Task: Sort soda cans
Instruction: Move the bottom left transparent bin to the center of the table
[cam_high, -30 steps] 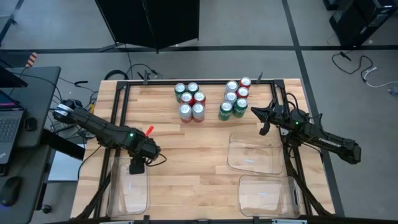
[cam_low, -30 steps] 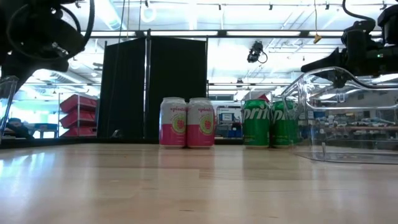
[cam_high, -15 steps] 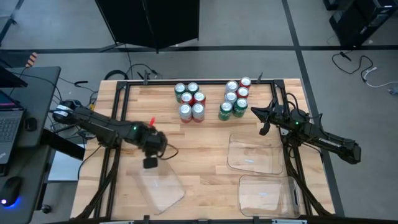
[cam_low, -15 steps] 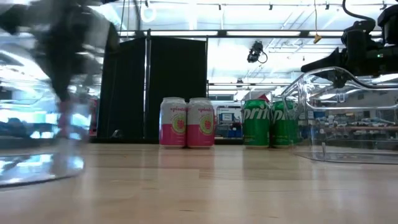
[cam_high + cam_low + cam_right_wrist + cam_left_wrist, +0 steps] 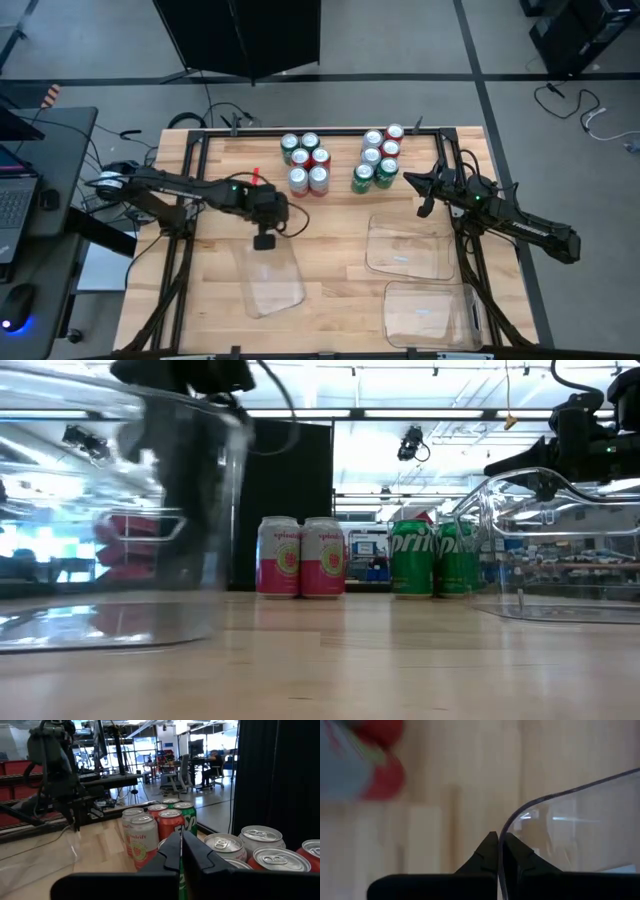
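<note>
While no can has yet been placed in a tray, the pale wooden slatted table (image 5: 330, 275) carries everything for the sort. Three clear rectangular plastic trays are seen on it: two (image 5: 405, 245) (image 5: 428, 312) lie flat at the right, and a third (image 5: 272, 282) lies just left of centre, its thin rim pinched between the fully closed fingers of the left gripper (image 5: 264, 240) (the wall passes right between the fingertips in the left wrist view). The right gripper (image 5: 424, 190) hovers beside the right-hand cluster, shut on nothing.

The small cylindrical soda cans with silver tops stand upright at the far side of the table in two tight groups, a left cluster (image 5: 305, 164) and a right cluster (image 5: 378, 158), with green, red and silver-grey ones mixed together and touching.

Each can is judged to be rigid but thin-walled, smooth and somewhat slippery, and fairly heavy if full. A hold across the middle of the body is advised, from the outer side of a cluster, since neighbours may be tipped.
</note>
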